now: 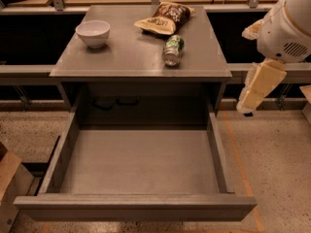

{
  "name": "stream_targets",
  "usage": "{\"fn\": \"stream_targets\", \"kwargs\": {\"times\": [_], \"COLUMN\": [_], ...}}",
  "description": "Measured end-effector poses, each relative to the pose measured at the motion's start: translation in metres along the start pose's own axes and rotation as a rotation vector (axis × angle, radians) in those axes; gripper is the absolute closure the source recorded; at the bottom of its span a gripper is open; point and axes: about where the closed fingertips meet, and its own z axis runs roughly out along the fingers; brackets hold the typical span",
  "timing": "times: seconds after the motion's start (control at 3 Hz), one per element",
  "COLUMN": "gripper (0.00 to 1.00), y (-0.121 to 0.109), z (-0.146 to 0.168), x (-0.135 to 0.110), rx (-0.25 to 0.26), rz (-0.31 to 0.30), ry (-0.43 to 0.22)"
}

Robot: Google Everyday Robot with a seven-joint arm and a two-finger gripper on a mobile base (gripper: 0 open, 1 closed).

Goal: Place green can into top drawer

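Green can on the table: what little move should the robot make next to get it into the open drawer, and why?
Probably raise the gripper and swing it left toward the green can. It hangs off the table's right side, above the tabletop, well apart from the can, which lies on its side near the chip bag. The top drawer already stands open.
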Motion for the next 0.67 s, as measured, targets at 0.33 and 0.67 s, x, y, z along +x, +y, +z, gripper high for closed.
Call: {"fn": "stream_targets", "kwargs": {"times": [0.33,0.67], "gripper": [0.0,0.0], "y": [0.0,0.0002], "z": [-0.0002,0.003], "x": [-0.0001,-0.0001], "rx": [0.001,-0.01], "rz": [0.0,0.019], "ry": [0.0,-0.003]}}
